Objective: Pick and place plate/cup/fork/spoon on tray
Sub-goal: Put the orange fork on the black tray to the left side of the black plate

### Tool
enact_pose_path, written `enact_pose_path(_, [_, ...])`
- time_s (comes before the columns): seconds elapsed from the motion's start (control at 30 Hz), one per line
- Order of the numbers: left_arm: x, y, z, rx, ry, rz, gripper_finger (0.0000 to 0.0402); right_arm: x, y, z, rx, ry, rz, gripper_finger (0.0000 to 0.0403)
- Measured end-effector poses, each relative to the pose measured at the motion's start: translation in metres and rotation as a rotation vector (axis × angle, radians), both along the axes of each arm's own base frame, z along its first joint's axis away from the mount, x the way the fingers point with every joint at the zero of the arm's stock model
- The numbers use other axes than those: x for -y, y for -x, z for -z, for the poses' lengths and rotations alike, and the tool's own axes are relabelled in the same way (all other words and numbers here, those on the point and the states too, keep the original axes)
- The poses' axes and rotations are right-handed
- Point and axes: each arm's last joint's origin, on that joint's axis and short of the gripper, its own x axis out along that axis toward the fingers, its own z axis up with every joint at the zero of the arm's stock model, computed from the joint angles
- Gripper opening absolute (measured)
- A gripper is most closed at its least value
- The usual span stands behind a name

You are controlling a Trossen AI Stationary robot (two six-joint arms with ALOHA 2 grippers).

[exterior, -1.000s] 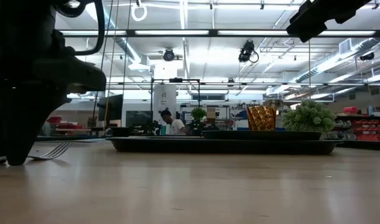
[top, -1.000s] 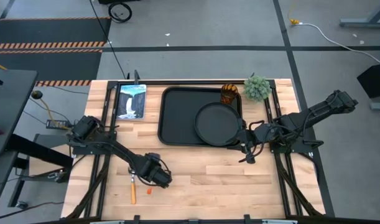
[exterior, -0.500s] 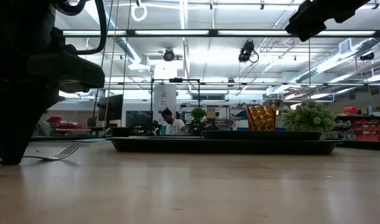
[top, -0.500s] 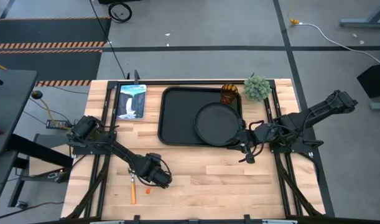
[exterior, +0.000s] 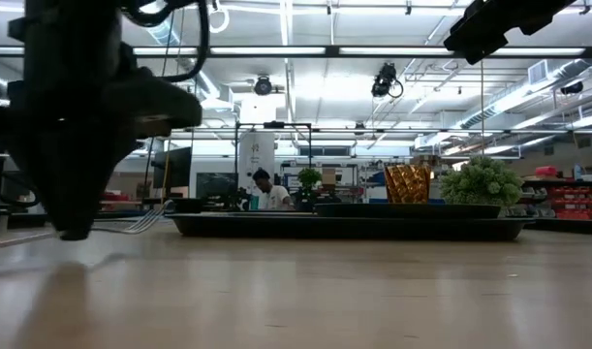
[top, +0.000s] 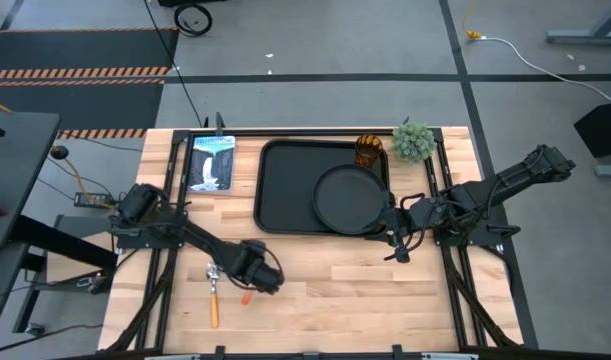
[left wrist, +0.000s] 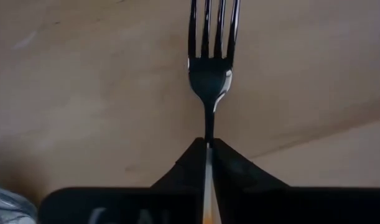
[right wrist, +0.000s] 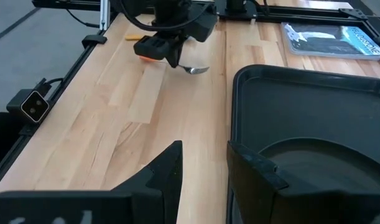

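**Fork pinched, tray waiting**

The left claw (left wrist: 208, 146) is clamped tight on the fork (left wrist: 209, 74), pinching the thin neck just behind the tines, low over the surface (top: 335, 290) near its front-left. Light, stiff and slick, I'd judge, so that narrow neck could twist; a hold nearer the handle looks safer. The right claw (right wrist: 203, 163) waits, fingers parted and empty, beside the tray (top: 285, 190). Count: one plate (top: 349, 198) and one cup (top: 369, 150) on the tray, one fork, one spoon (top: 213, 296) lying on the surface.

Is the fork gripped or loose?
Gripped: the left gripper is shut on the fork at its neck, tines pointing forward.
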Motion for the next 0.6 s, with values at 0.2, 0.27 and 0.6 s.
enact_pose_path(0.2, [-0.010, -0.017, -0.014, 0.041, 0.015, 0.044, 0.0022, 0.000, 0.000, 0.000, 0.001, 0.003, -0.002, 0.0132])
enact_pose_path(0.27, [-0.016, -0.021, -0.018, 0.042, 0.010, 0.047, 0.0022, 0.000, 0.000, 0.000, 0.001, 0.003, -0.002, 0.0132])
enact_pose_path(0.6, [-0.077, -0.050, -0.041, 0.061, -0.054, 0.067, 0.0022, 0.000, -0.001, -0.002, 0.027, 0.017, -0.014, 0.0132])
